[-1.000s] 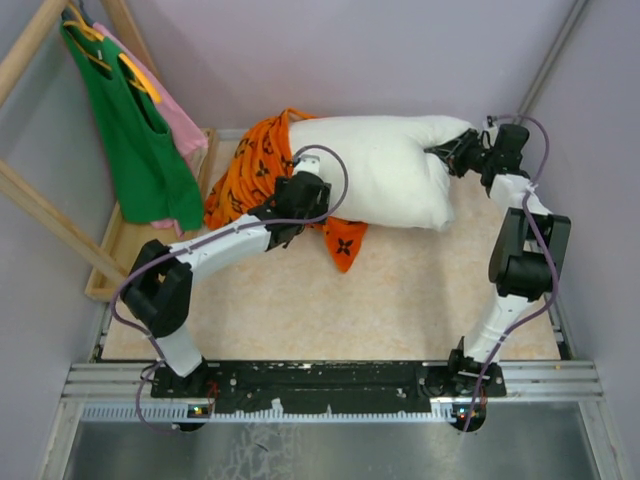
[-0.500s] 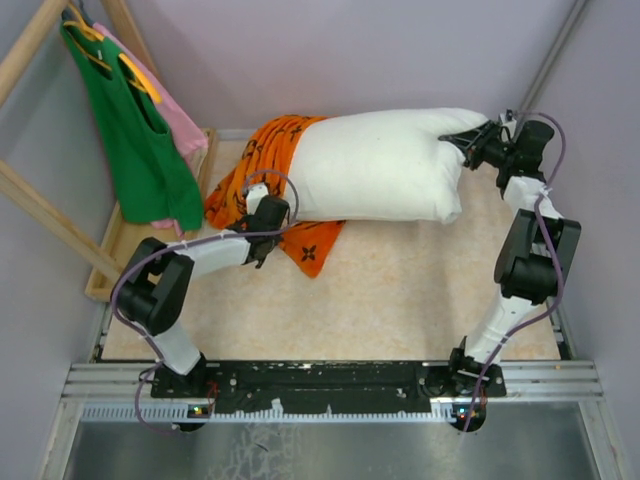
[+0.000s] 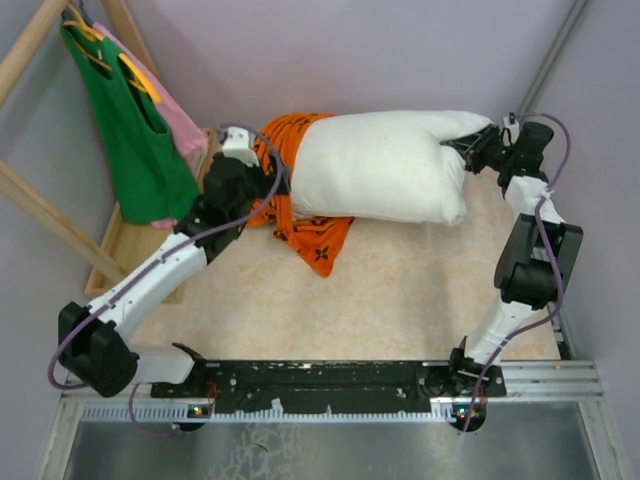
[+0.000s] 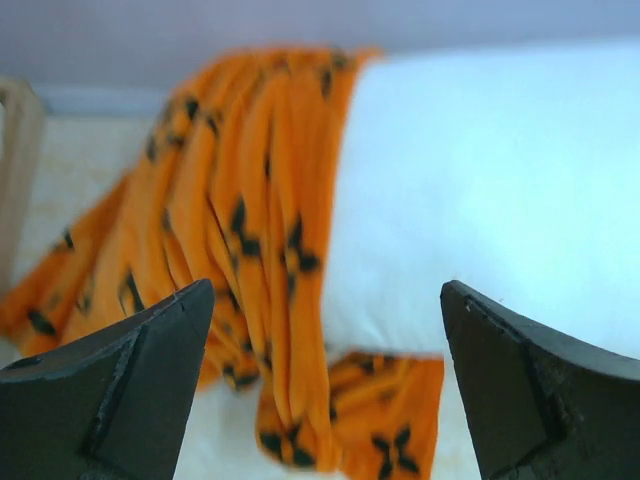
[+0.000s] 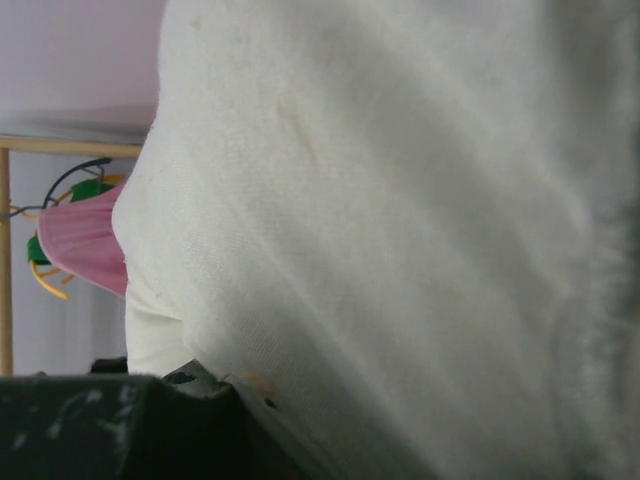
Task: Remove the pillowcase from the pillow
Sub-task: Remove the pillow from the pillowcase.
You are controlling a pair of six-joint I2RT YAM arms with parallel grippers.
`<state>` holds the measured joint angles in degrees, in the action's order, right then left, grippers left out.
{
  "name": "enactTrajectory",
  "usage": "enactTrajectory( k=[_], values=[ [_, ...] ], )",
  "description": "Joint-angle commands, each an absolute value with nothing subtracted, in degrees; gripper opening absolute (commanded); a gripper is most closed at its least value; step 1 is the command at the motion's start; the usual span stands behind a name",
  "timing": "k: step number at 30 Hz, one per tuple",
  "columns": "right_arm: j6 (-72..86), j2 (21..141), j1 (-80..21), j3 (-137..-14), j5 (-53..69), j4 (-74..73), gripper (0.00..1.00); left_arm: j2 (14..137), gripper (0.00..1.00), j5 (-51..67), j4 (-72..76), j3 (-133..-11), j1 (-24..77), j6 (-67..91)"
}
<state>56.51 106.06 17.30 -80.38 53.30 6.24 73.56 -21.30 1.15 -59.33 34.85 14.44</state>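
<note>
The white pillow lies across the back of the table. The orange pillowcase with black motifs is bunched over its left end, and a flap trails forward on the table. My left gripper hovers beside that bunched end, open, with nothing between its fingers; the left wrist view shows the pillowcase and the pillow ahead of it. My right gripper is shut on the pillow's right corner. White pillow fabric fills the right wrist view above one finger.
A green tank top and a pink garment hang on a wooden rack at the back left, above a wooden tray. Walls close in behind and on the right.
My left gripper pulled the pillowcase leftward along the pillow, let go, opened and rose to the back left. The right gripper drew the pillow's corner rightward and kept hold.
</note>
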Motion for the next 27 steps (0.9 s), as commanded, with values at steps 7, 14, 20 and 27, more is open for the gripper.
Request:
enactTrajectory(
  k=[7,14,20,27],
  values=[
    [46.54,97.79,10.37,-84.27,46.32,1.41,0.00,104.21,0.99,-1.10,-2.04,-95.04,21.40,7.79],
    [46.67,95.36,8.70,-81.62,47.25,1.81,0.00,126.60,0.98,-3.64,-13.27,-121.71,19.27,6.42],
    [50.60,88.45,12.99,-76.29,52.72,6.44,0.00,129.45,0.98,-11.25,-13.28,-114.67,12.82,9.76],
    [71.43,79.40,27.65,-63.06,55.35,29.54,0.00,125.57,0.95,-15.62,-11.69,-99.00,5.01,16.61]
  ],
)
